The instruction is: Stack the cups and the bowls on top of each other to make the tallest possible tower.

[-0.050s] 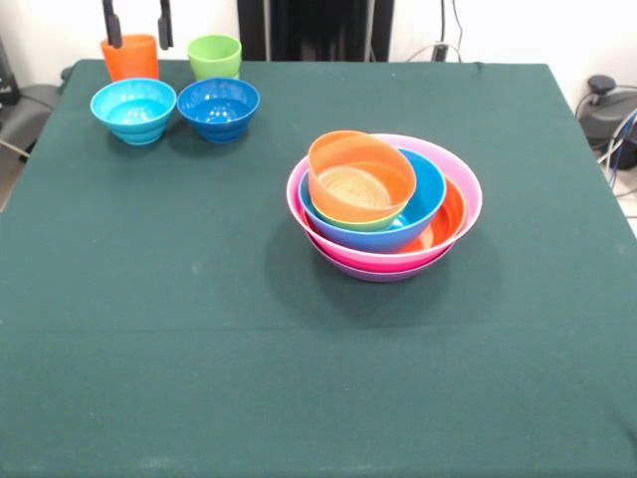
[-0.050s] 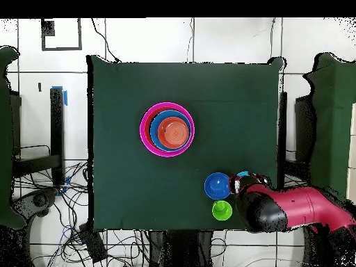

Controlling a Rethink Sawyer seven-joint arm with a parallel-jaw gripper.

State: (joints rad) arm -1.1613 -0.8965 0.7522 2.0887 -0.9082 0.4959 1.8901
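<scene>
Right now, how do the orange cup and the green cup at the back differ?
The orange cup looks a bit taller than the green cup. The gripper hangs open above the light blue bowl in front of the orange cup, while nothing is over the green cup. Both stand upright, mouths up, behind the two small blue bowls.

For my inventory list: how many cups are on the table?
2. The orange plastic tumbler stands at the far left corner in the front view; the lime green plastic tumbler stands beside it. None seems hidden.

Open cloth (image 1: pixel 179 329) around tower (image 1: pixel 383 204); cups (image 1: pixel 214 55) crowd corner
</scene>
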